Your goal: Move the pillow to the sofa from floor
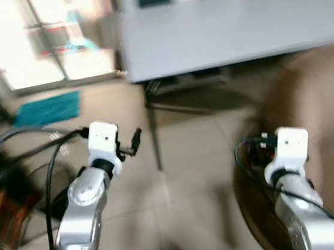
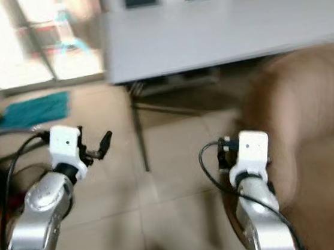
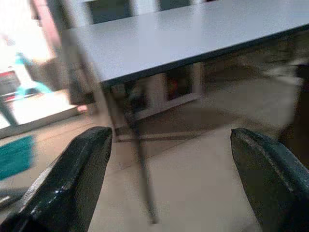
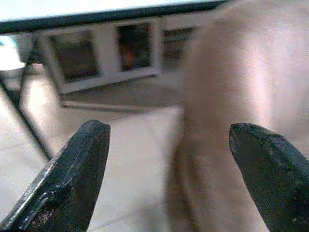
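Ahead of both sets of fingers lies bare tiled floor [image 1: 197,176], and no pillow can be made out on it anywhere in these blurred pictures, so the thing to be moved cannot be placed.

Starting at the left, the left gripper [image 3: 169,179] hangs released, its two black fingers [image 3: 72,188] spread wide with nothing between them. A teal mat [image 1: 50,108] lies well beyond it by the bright doorway, and loose black cables [image 1: 30,146] trail just beside that arm. Straight beyond its fingers stands a thin table leg [image 1: 154,132] under the grey table [image 1: 222,28].

To the right, the right gripper [image 4: 169,179] is likewise spread and empty. The brown sofa [image 1: 315,102] bulks close beside its fingers, apparently not touching.

The risks, as I judge them: the blur suggests the robot is moving, and a turn made without seeing clearly could swing the left arm into the table leg or snag the cables. The right arm could scrape the sofa. With no pillow located, a reach now would close on nothing.
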